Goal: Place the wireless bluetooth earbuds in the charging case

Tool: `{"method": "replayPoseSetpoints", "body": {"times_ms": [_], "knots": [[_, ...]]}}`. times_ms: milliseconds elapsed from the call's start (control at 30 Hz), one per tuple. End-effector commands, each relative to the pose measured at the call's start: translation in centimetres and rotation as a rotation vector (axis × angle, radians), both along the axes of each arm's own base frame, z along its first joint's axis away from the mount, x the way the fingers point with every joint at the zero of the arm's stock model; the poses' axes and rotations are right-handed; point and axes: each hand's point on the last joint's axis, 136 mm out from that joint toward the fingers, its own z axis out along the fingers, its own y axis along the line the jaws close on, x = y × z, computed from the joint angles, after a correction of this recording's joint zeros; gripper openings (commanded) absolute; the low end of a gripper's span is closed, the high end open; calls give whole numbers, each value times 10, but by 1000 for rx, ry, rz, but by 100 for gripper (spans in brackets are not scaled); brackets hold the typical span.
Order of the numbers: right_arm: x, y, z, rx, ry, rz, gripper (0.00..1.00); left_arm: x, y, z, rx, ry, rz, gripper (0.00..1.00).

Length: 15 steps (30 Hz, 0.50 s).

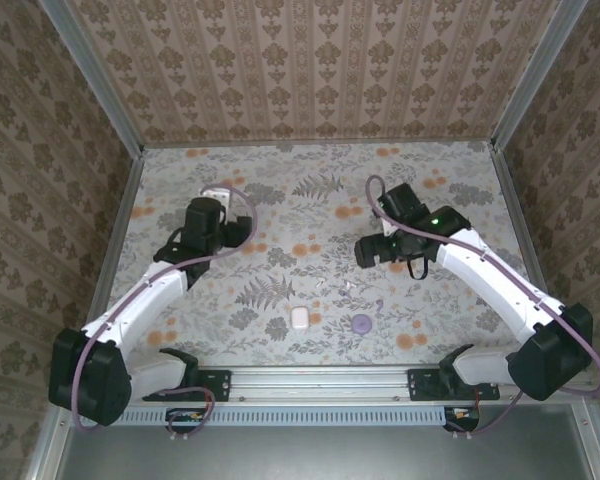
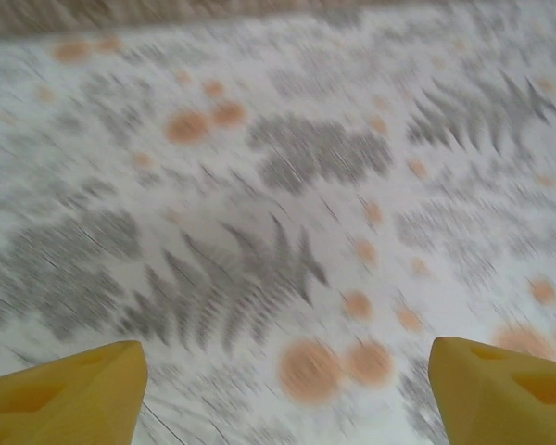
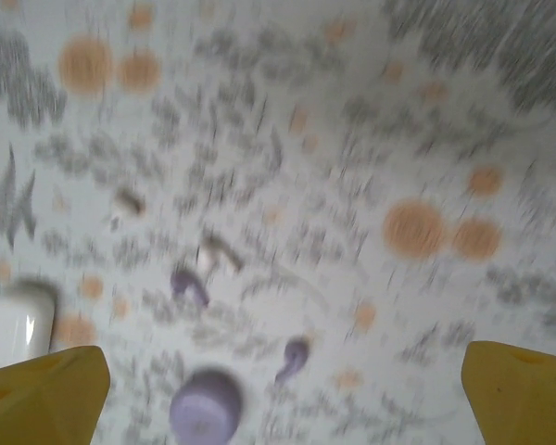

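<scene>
The table (image 1: 450, 190), covered in a leaf-and-flower cloth, takes up the middle of the top view. The left arm (image 1: 145, 290) reaches toward the far left of it and the right arm (image 1: 495, 270) reaches in from the right.

The left pincer (image 2: 283, 394) is open, its yellow fingers wide apart with nothing but patterned cloth between them. The right pincer (image 3: 280, 400) is open even wider and also holds nothing.

The case (image 1: 299, 318) lies near the front rail, about midway between the two bases. Its longer side appears to run from near to far. I cannot tell whether its lid is up or down. The purple disc (image 1: 362, 323) sits just to the right of it and apart from it.

The earbuds (image 1: 346, 287) are two tiny pale flecks a little farther out than the case, close to each other but not touching. They lie between the two pincers and much nearer the right one, on its near side and toward the middle of the table.

By my reading the right arm has the short reach and should make the first pick. The left pincer is well apart from the earbuds. They are too small and too smeared to show which way their stems point, so the wrist angle cannot be judged.
</scene>
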Motion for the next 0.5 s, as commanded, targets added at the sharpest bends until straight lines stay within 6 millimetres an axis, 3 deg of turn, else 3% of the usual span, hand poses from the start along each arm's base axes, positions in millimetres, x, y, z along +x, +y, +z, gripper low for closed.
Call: {"method": "replayPoseSetpoints", "body": {"times_ms": [0, 200, 467], "knots": [[-54, -1, -25, -54, 225, -64, 94, -48, -13, -42, -66, 252, -23, 79], [-89, 21, -65, -50, 382, -86, 78, -83, -20, -77, -159, 346, -10, 78], [-104, 34, -104, -111, 451, -93, 78, -88, -17, -90, -135, 383, -9, 79]]}}
